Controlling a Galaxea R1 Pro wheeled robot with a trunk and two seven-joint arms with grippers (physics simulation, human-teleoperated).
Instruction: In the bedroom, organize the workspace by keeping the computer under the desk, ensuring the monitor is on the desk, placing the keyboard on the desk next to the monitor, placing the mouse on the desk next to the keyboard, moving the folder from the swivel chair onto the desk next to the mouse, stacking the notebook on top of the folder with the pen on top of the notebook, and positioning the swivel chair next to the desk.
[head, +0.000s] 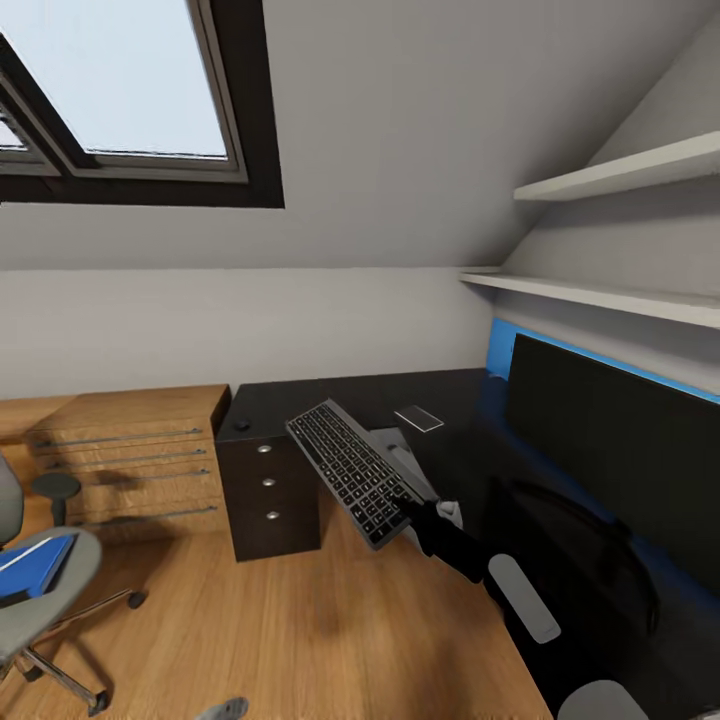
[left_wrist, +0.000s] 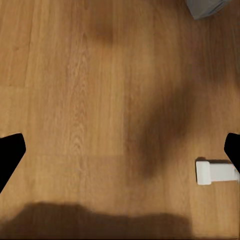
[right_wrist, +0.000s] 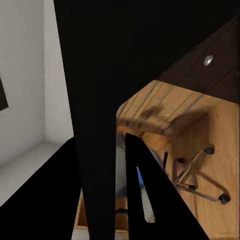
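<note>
Tool right: right tool clamped on the near end of the flat black keyboard with pale-marked keys, carried tilted in the air over the front edge of the black L-shaped table.
Tool left: left tool fingers apart, nothing between, wood plank floor below.
Keyboard axis: long axis runs from the tool diagonally up toward the black drawers with round silver knobs; keys face up.
Done: black widescreen monitor stands on the table.
Left: keyboard not set down; bright blue folder still on the grey padded swivel chair, well apart from the table.
Unclear: small flat dark item on the table, cannot identify.
</note>
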